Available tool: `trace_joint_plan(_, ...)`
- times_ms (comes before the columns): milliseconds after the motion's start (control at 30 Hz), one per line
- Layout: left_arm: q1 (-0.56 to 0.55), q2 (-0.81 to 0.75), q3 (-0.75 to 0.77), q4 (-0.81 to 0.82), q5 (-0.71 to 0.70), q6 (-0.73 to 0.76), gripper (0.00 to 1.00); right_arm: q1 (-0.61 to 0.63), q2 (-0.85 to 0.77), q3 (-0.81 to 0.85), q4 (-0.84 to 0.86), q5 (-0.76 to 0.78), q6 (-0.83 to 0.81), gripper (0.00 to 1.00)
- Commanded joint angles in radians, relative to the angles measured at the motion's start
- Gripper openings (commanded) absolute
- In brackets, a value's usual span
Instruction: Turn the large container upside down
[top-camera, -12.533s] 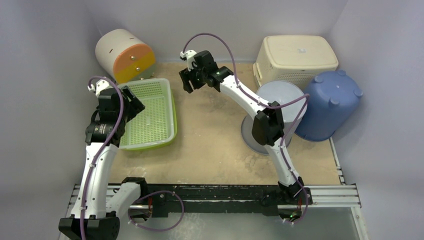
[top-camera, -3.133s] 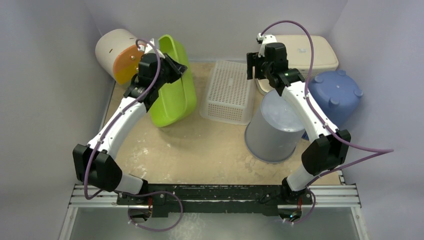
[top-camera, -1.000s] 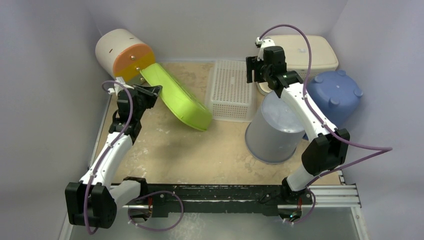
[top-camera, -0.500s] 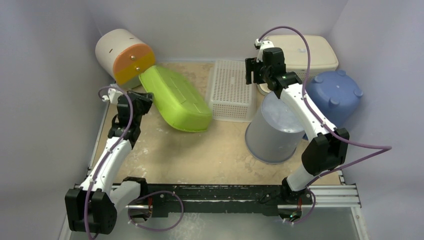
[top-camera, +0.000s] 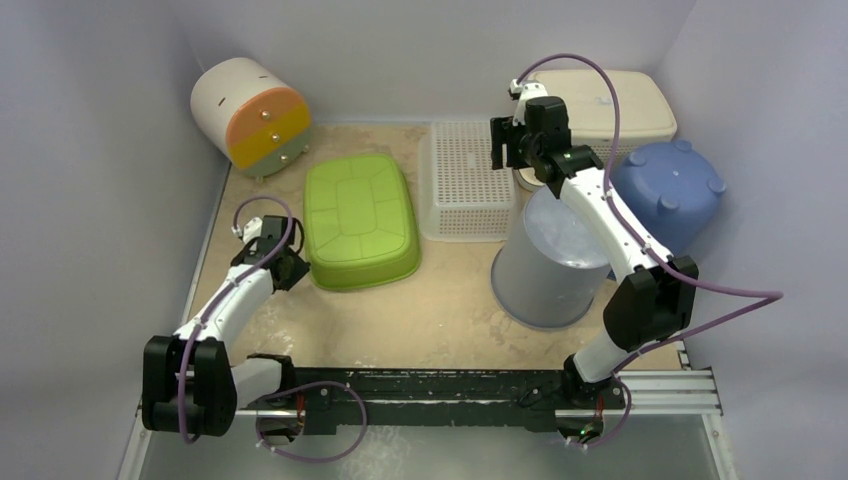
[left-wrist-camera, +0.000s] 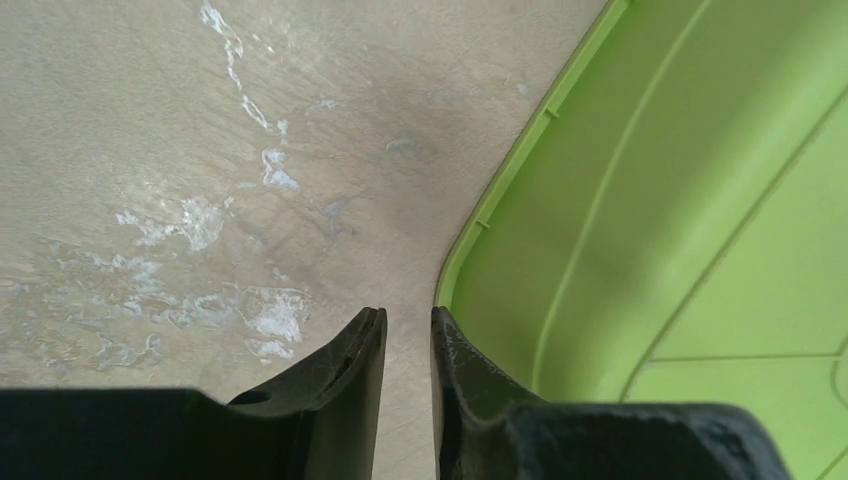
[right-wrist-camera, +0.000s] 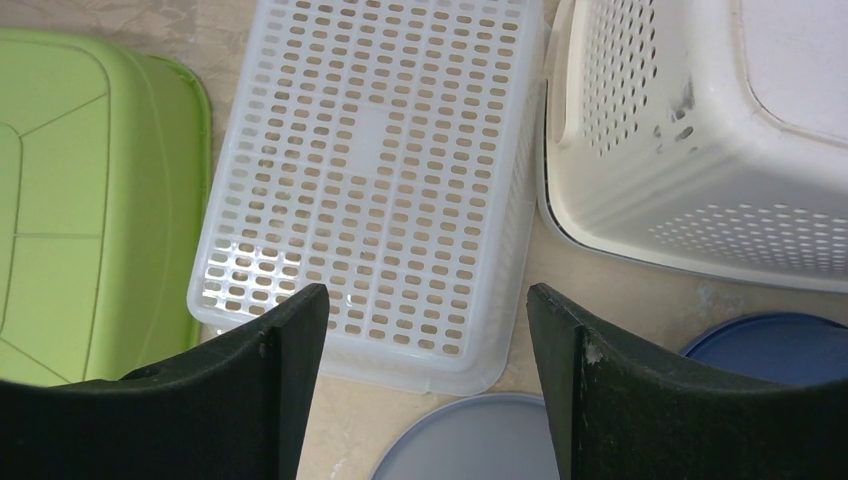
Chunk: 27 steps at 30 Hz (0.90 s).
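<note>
Half a second ago the large green container (top-camera: 360, 221) was tilted on edge. Now it lies bottom up, rim flat on the tabletop (top-camera: 450, 310), left of centre and toward the far edge. I judge the flip complete, with only the withdrawal remaining. The left gripper (top-camera: 283, 272) has let go and sits at the container's near-left corner. Its wrist view adds what the overhead cannot: fingers parted by a narrow slit, nothing between them, just beside the green rim. The right gripper (right-wrist-camera: 425, 300) hangs spread wide and empty above the white perforated basket (right-wrist-camera: 370, 170), which the overhead shows just beside the container's right side.
</note>
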Motion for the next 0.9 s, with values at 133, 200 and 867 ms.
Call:
trace_joint_plan(133, -0.003, 0.002, 0.197, -0.089, -0.121, 0.136, 0.51, -0.005, -0.040, 0.008, 0.020, -0.024, 0.006, 0.76)
trace_joint_plan(200, -0.003, -0.007, 0.267, -0.113, -0.141, 0.175, 0.54, -0.004, -0.043, 0.017, 0.032, -0.001, -0.006, 0.77)
trace_joint_plan(867, -0.071, 0.148, 0.737, -0.106, -0.238, 0.342, 0.65, 0.249, 0.076, 0.307, -0.020, -0.031, -0.010, 1.00)
